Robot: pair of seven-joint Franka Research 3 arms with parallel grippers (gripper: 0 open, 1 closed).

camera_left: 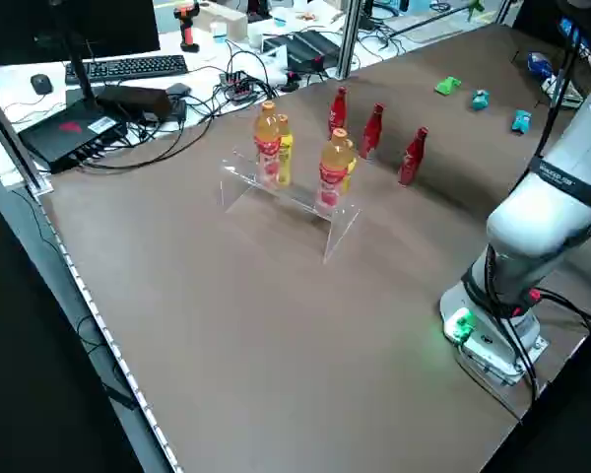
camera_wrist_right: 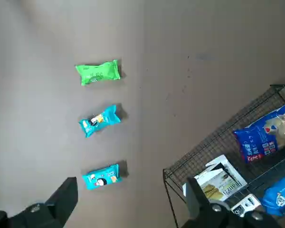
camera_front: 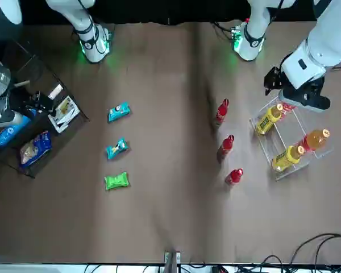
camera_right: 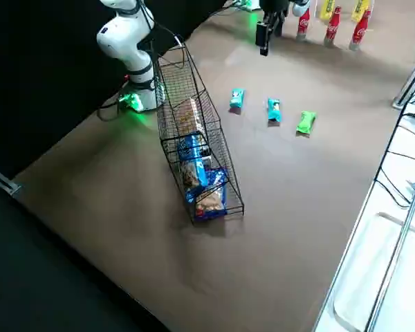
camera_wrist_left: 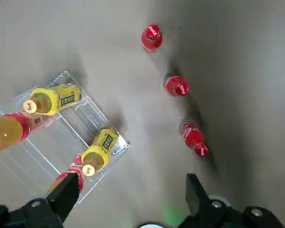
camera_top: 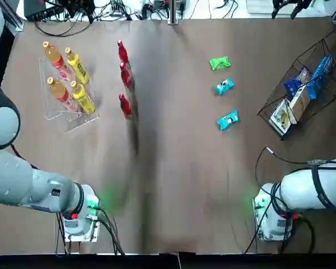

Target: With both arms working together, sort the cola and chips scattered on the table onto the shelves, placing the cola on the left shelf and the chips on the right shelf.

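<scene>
Left: clear acrylic tiered rack point(camera_top: 69, 120) holding orange-capped bottles point(camera_wrist_left: 7, 131) and yellow-labelled bottles point(camera_wrist_left: 60, 99). Black two-finger left gripper point(camera_wrist_left: 126, 197) above table by rack, fingers apart. Next, three slim red cola bottles point(camera_top: 125, 75), upright in a row on brown tabletop point(camera_top: 173, 185). Then one green, two cyan-blue crinkly chip packets point(camera_top: 224, 86), flat on table. Black two-finger right gripper point(camera_wrist_right: 137, 197), fingers apart, near black wire-mesh basket rack point(camera_top: 267, 105) holding blue bags point(camera_wrist_right: 262, 137). Far right.
</scene>
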